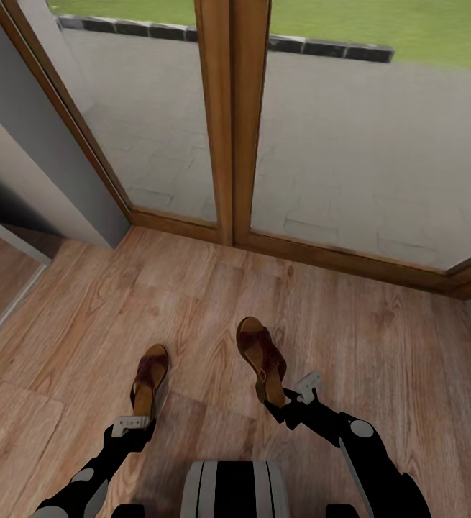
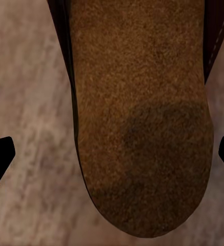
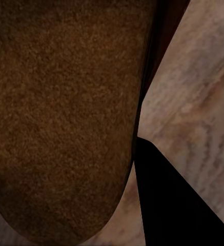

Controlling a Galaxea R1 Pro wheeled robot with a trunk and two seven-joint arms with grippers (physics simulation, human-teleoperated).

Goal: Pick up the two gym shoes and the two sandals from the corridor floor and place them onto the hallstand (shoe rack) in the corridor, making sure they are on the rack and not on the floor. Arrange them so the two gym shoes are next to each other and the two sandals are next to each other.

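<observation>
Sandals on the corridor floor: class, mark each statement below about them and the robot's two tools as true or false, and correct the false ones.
1. Two brown sandals lie on the wood-plank floor. True: the left sandal and the right sandal both rest there.
2. The sandals touch each other. False: bare floor shows between them.
3. The left tool is at the near end of the left sandal. True.
4. The right tool hangs far from any sandal. False: it sits at the near end of the right sandal.
5. A brick wall stands beyond the sandals. False: a wood-framed glass door does, with grey paving outside.
</observation>
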